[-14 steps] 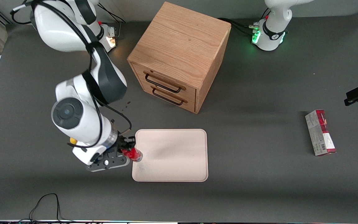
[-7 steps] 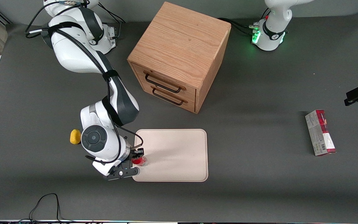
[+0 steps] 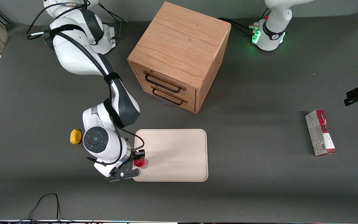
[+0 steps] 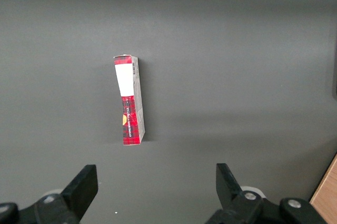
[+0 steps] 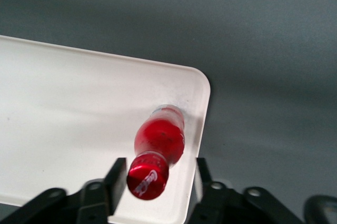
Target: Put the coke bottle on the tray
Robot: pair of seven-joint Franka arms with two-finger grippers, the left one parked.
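Front view: one tray [image 3: 179,152], one coke bottle [image 3: 140,162] upright on its working-arm edge, one gripper [image 3: 137,162] around it, one yellow lump [image 3: 75,136], one cabinet [image 3: 179,56], one carton [image 3: 320,133].
Right wrist view: one coke bottle [image 5: 158,150] near tray [image 5: 68,129] corner; gripper [image 5: 158,177] fingers spread, clear of the cap.
Left wrist view: one carton [image 4: 129,100].

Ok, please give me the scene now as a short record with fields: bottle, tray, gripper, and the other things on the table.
coke bottle: upright on the tray, near its corner toward the working arm's end
tray: flat on the table, in front of the drawer cabinet
gripper: above the bottle, jaws open, one at each side of the red cap, not touching
yellow lump: on the table beside the working arm
red-and-grey carton: lying toward the parked arm's end
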